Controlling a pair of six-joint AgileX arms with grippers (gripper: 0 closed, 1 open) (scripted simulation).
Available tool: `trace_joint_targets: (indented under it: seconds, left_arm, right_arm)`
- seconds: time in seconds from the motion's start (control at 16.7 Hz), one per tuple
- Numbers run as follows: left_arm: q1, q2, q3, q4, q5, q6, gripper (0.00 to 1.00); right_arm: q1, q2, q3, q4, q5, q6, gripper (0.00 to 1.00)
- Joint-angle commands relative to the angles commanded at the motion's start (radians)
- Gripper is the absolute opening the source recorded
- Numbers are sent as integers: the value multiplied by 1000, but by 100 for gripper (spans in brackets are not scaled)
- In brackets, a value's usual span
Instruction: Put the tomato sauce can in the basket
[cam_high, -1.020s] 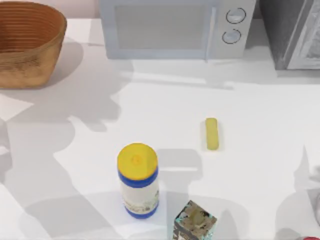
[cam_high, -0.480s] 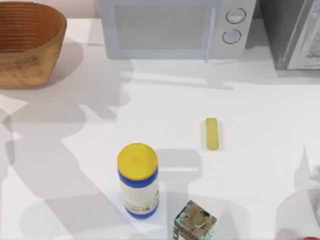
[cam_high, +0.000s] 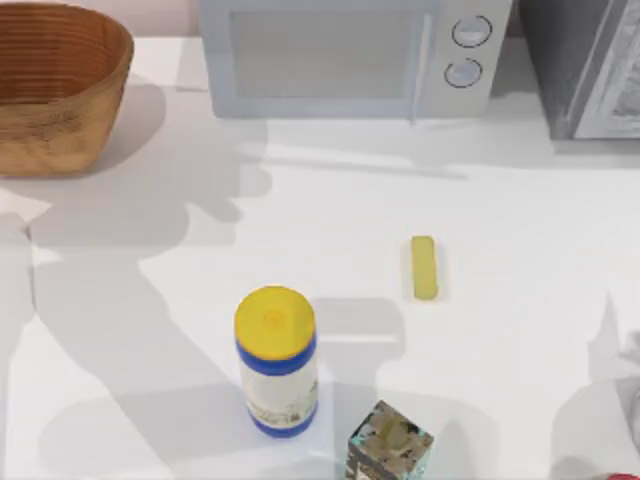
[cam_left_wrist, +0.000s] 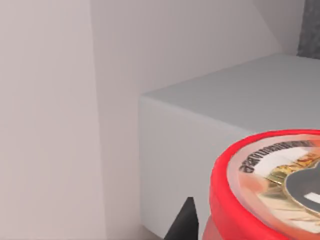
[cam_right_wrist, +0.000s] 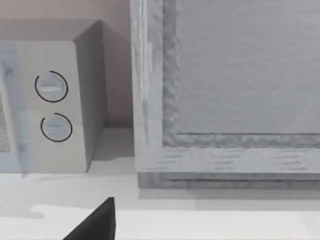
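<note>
The tomato sauce can (cam_left_wrist: 265, 190) is very close in the left wrist view: red wall, red rim, a yellowish printed label and a silver centre on its top. One dark fingertip (cam_left_wrist: 184, 224) of my left gripper presses against its side, and the can hangs in the air in front of a grey box top and a wall. The basket (cam_high: 55, 85), smooth brown wood, stands at the table's far left corner. My right arm is parked, and its dark fingertip (cam_right_wrist: 97, 222) points toward the microwave and cabinet.
A microwave (cam_high: 340, 55) stands at the back, with a grey cabinet (cam_high: 585, 65) to its right. A white bottle with a yellow cap (cam_high: 276, 360), a small patterned box (cam_high: 390, 445) and a yellow stick (cam_high: 423, 268) sit mid-table. A red sliver (cam_high: 622, 477) shows at the front right edge.
The arm shadows on the left part of the table have shifted toward the back, nearer the basket. Nothing on the table has moved.
</note>
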Motion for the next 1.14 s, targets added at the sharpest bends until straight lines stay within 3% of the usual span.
trace_joint_targets:
  seconds: [0.78,1.14]
  left_arm:
    - [0,0,0,0,0,0,98]
    - [0,0,0,0,0,0,100]
  right_arm:
    - [0,0,0,0,0,0,100]
    - [0,0,0,0,0,0,100]
